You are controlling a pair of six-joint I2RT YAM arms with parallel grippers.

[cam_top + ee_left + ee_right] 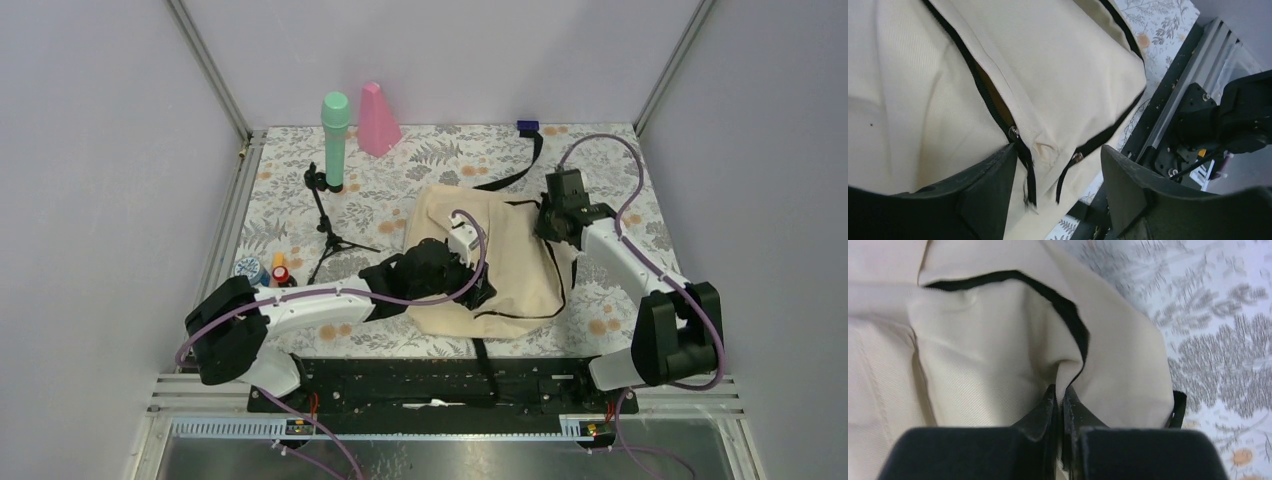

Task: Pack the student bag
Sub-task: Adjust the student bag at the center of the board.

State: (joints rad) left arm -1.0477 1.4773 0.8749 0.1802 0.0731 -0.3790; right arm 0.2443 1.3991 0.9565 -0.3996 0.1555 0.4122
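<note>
Right gripper (1062, 399) pressed together on fold of student bag (998, 355) beside black trim. Left gripper (1058, 185) spread, straddling zipper (990, 102) corner, one finger clear of cloth. Bag flat at middle of table (440, 150), between my arms.

Progress: early, I judge. Zipper only partly parted, nothing visibly inside. Green cylinder (335, 140), pink cone (378, 120), tripod (325, 215) not packed yet.

Long axis roughly near-far, skewed. Zipper end toward left arm.

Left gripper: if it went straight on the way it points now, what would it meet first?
The student bag: its cream fabric by the zipper pulls lies right ahead of the left gripper, apparently very close.
</note>
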